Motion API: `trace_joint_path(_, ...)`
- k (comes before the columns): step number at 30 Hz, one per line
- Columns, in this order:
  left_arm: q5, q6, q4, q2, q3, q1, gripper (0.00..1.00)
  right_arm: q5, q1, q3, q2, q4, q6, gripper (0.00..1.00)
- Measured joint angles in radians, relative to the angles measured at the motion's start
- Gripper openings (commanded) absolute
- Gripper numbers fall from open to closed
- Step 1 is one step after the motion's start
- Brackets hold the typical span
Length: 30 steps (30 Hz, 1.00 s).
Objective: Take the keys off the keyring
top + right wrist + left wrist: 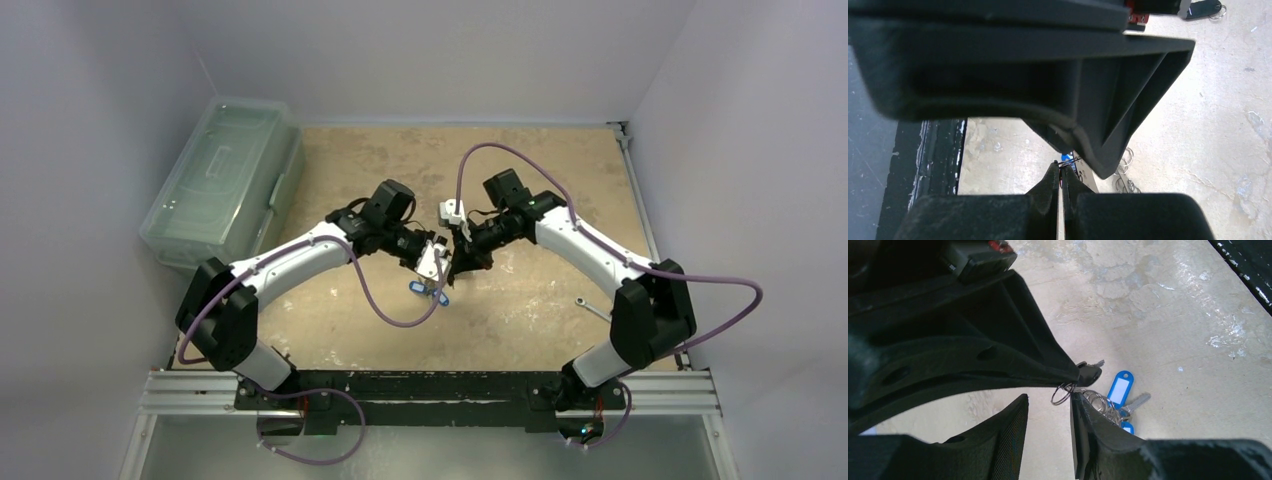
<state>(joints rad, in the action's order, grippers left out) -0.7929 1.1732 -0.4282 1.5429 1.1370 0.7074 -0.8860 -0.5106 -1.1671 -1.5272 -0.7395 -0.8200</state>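
Observation:
At the table's middle my two grippers meet tip to tip. The right gripper (1060, 167) is shut on a thin silvery keyring (1062, 394), and a black-headed key (1091, 373) hangs at its tip. My left gripper (1049, 396) is open. The ring sits just inside the left gripper's right fingertip (1079, 405) and is not pinched. Behind that finger lies the rest of the bunch on the table: coiled rings (1100, 402), a silver key (1139, 401) and blue plastic tags (1120, 386). From above, the blue tags (428, 290) show just below the left gripper (432, 262) and the right gripper (458, 268).
A silver spanner (594, 307) lies on the table near the right arm's base. A clear plastic box (225, 175) stands at the left edge. A black key fob (1202, 8) lies further off. Loose coiled rings (1126, 158) rest beside the grippers. A metal rail (430, 392) borders the near edge.

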Motion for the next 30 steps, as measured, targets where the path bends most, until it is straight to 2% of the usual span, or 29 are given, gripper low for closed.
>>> trace_joint_path(9,-0.006,0.062,-0.046,0.017,0.0,0.024,0.19,-0.025,0.0,-0.018,-0.024,-0.028,-0.011,0.0)
trace_joint_path(16,0.013,0.129,-0.105,0.019,0.0,0.043,0.0,-0.033,-0.002,-0.033,-0.026,-0.061,-0.011,0.0)
trace_joint_path(22,0.031,0.103,-0.103,0.028,0.0,0.059,0.0,-0.05,-0.001,-0.035,-0.035,-0.065,-0.012,0.0)
trace_joint_path(26,0.016,-0.019,-0.073,0.028,-0.001,0.039,0.0,-0.071,0.011,-0.035,-0.038,-0.062,-0.016,0.26)
trace_joint_path(30,-0.028,-0.178,0.034,0.027,-0.026,-0.016,0.0,-0.127,0.078,-0.035,-0.038,-0.053,-0.021,0.34)
